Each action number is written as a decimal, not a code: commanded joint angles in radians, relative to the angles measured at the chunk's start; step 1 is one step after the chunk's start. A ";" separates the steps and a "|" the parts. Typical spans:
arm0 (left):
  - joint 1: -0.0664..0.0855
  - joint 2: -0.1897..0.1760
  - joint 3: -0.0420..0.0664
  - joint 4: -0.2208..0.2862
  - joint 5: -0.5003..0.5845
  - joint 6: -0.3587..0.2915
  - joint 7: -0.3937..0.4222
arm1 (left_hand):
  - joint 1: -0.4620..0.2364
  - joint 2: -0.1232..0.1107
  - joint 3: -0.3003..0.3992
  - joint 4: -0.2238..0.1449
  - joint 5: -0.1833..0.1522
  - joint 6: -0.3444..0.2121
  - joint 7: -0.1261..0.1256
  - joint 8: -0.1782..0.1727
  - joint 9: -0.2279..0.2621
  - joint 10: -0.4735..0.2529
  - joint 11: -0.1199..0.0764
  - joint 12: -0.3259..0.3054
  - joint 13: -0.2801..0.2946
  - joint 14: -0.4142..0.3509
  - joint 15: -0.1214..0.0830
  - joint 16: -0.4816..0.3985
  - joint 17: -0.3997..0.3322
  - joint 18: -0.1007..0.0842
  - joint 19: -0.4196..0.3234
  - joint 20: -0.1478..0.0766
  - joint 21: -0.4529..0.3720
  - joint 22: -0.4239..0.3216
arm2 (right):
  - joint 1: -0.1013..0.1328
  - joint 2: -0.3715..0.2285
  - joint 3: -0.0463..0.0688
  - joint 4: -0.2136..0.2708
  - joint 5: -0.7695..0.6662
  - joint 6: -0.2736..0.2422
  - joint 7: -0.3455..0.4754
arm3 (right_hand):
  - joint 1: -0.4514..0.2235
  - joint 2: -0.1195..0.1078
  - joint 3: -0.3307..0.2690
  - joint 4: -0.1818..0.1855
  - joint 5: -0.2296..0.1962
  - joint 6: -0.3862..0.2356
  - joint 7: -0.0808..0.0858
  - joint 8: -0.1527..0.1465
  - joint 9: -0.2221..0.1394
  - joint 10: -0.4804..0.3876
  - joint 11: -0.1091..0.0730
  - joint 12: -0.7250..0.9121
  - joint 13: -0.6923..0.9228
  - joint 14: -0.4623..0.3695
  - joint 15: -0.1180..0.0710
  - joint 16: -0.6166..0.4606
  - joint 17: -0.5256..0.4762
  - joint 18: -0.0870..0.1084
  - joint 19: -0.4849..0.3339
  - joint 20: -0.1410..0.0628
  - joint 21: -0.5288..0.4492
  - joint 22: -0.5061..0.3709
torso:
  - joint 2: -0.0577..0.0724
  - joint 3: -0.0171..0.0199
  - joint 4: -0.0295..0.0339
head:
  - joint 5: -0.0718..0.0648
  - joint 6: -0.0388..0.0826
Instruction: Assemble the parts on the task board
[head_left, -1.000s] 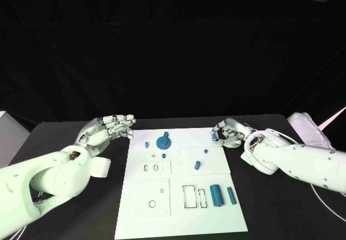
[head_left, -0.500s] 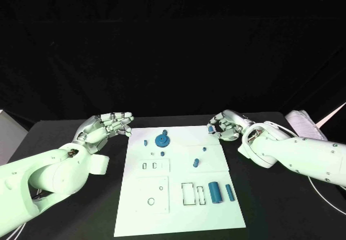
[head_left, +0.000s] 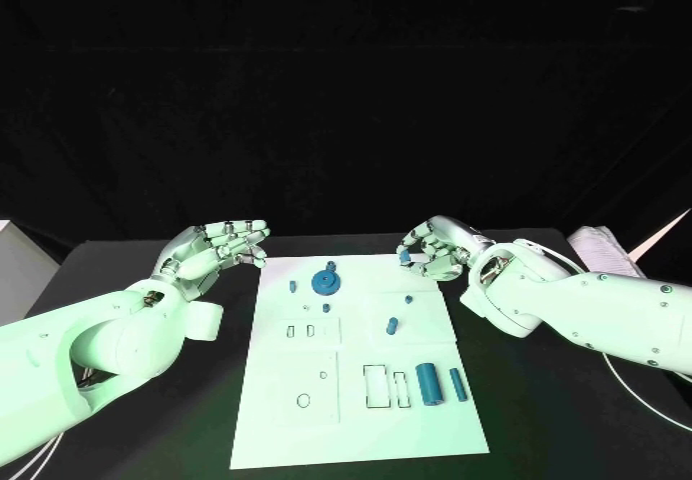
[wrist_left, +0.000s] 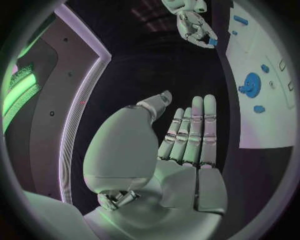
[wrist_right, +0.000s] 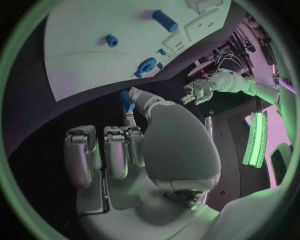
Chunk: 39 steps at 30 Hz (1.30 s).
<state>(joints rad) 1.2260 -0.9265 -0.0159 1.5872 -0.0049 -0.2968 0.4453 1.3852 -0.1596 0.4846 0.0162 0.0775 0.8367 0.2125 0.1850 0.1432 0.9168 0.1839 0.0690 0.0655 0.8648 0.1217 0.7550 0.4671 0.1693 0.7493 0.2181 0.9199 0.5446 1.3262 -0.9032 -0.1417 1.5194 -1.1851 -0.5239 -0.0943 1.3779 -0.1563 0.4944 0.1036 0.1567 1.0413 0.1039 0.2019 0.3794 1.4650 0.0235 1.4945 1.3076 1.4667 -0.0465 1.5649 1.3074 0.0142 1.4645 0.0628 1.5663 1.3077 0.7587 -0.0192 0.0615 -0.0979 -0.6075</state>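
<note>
The white task board (head_left: 353, 420) lies in the middle of the black table. On it are a blue disc-shaped part (head_left: 327, 283), small blue pegs (head_left: 392, 325) and two blue cylinders (head_left: 430, 383) by rectangular slots. My right hand (head_left: 437, 247) hovers at the board's far right corner and pinches a small blue part (wrist_right: 127, 100) between thumb and finger; the left wrist view shows that part (wrist_left: 212, 41) too. My left hand (head_left: 216, 248) hovers off the board's far left corner, fingers stretched and apart, holding nothing.
A white object (head_left: 12, 250) stands at the table's left edge. A pale bundle (head_left: 606, 250) and a cable (head_left: 635, 395) lie on the right side of the table behind my right arm.
My right hand has moved left and farther back, toward the board's far right corner, still pinching the small blue part. The left hand has barely shifted.
</note>
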 joint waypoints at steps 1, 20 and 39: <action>0.001 0.002 0.001 -0.002 -0.002 0.017 0.007 | -0.006 0.007 0.000 -0.006 -0.005 -0.009 0.018 -0.003 -0.001 -0.007 0.002 0.001 0.000 -0.005 0.000 0.005 -0.001 0.014 -0.006 0.000 0.005 0.002 | 0.000 0.005 0.000 -0.007 -0.021 -0.005 -0.032 | 0.001 0.013 0.005 -0.002 -0.001 0.012 -0.011 0.084 0.050 0.048 -0.007 -0.004 0.196 0.104 -0.002 0.006 0.263 -0.014 0.106 -0.003 0.004 0.263 | -0.005 -0.0024 0.0028 | 0.000 -0.002; 0.001 0.001 0.001 -0.006 -0.002 0.019 0.009 | -0.006 0.007 0.000 -0.006 -0.005 -0.009 0.018 -0.003 -0.001 -0.007 0.002 0.001 0.000 -0.005 0.000 0.005 -0.001 0.014 -0.006 0.000 0.005 0.002 | 0.000 0.030 0.000 -0.062 -0.002 0.009 -0.031 | -0.004 0.009 0.004 -0.004 -0.002 0.009 -0.010 0.086 0.051 0.048 -0.007 -0.005 0.196 0.104 -0.002 0.006 0.263 -0.014 0.106 -0.003 0.004 0.263 | -0.002 0.0020 0.0017 | 0.000 -0.009; 0.001 -0.001 0.001 -0.008 -0.002 0.021 0.010 | -0.007 0.007 0.000 -0.006 -0.005 -0.008 0.018 -0.002 -0.001 -0.006 0.002 0.002 0.000 -0.005 0.000 0.006 -0.002 0.014 -0.007 0.000 0.006 0.002 | -0.001 0.032 0.000 -0.080 0.005 0.008 -0.023 | -0.006 0.008 0.004 -0.005 -0.004 0.008 -0.009 0.087 0.051 0.048 -0.006 -0.006 0.196 0.104 -0.002 0.006 0.263 -0.014 0.106 -0.003 0.004 0.263 | -0.003 -0.0005 0.0021 | -0.001 -0.011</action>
<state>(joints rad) 1.2258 -0.9278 -0.0160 1.5783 -0.0049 -0.2950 0.4457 1.3852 -0.1596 0.4858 0.0149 0.0776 0.8367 0.2125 0.1851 0.1431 0.9168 0.1840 0.0690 0.0655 0.8648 0.1217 0.7550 0.4655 0.1694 0.7468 0.2180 0.9199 0.5450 1.3261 -0.8728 -0.1418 1.4407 -1.1797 -0.5234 -0.1245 1.3767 -0.1502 0.4966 0.1004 0.1489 1.0365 0.0991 0.2019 0.3794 1.4650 0.0235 1.4945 1.3074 1.4667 -0.0465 1.5650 1.3080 0.0143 1.4644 0.0628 1.5663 1.3079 0.7563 -0.0192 0.0627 -0.0988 -0.6182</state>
